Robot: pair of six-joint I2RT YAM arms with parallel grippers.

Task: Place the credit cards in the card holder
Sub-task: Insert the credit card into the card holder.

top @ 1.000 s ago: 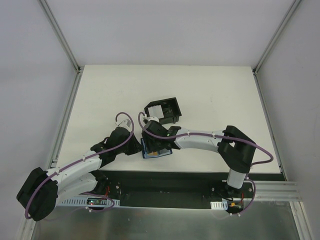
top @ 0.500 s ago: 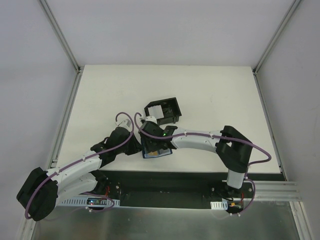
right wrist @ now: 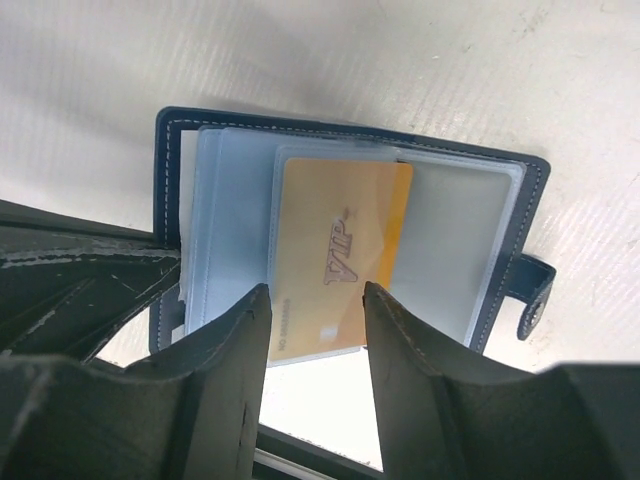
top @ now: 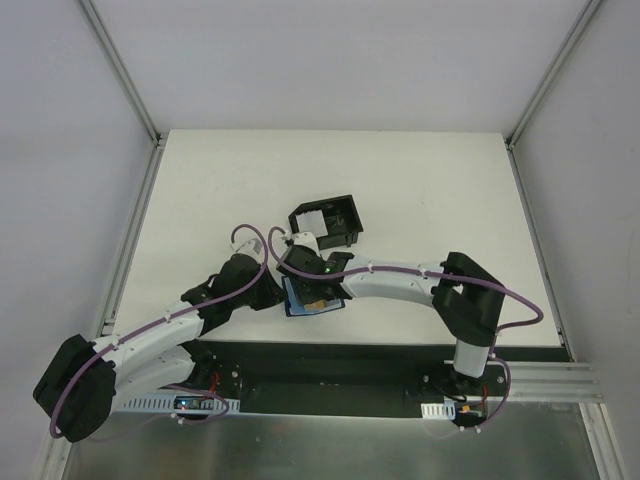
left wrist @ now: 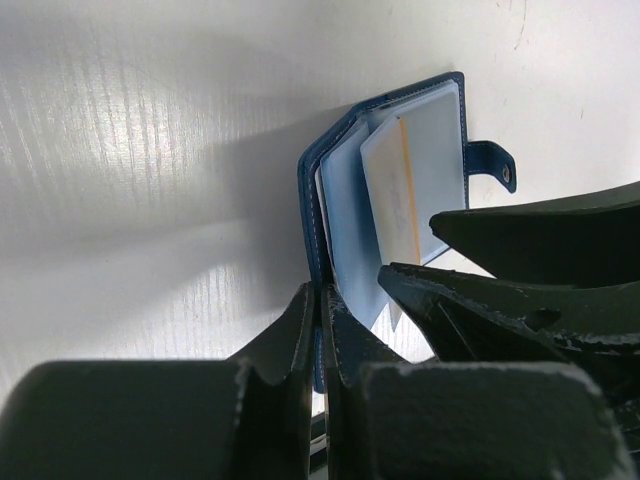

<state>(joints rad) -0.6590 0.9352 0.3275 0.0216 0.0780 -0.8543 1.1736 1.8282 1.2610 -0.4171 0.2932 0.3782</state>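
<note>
The card holder (right wrist: 500, 200), a dark blue wallet, lies open on the white table near the front edge; it also shows in the top view (top: 308, 300). A gold credit card (right wrist: 340, 250) marked VIP lies in its clear sleeve, its near end sticking out a little. My right gripper (right wrist: 315, 310) is open and empty just above that near end. My left gripper (left wrist: 322, 305) is shut on the card holder's (left wrist: 420, 130) blue cover edge. White cards (top: 312, 221) lie in a black box.
The black open-topped box (top: 337, 225) stands just behind the wallet. Both arms meet over the wallet, and the right fingers (left wrist: 530, 240) are close beside my left gripper. The table's front edge (top: 400, 343) runs just near the wallet.
My right gripper has shifted a little left and nearer over the wallet. The left gripper and the wallet have stayed put.
</note>
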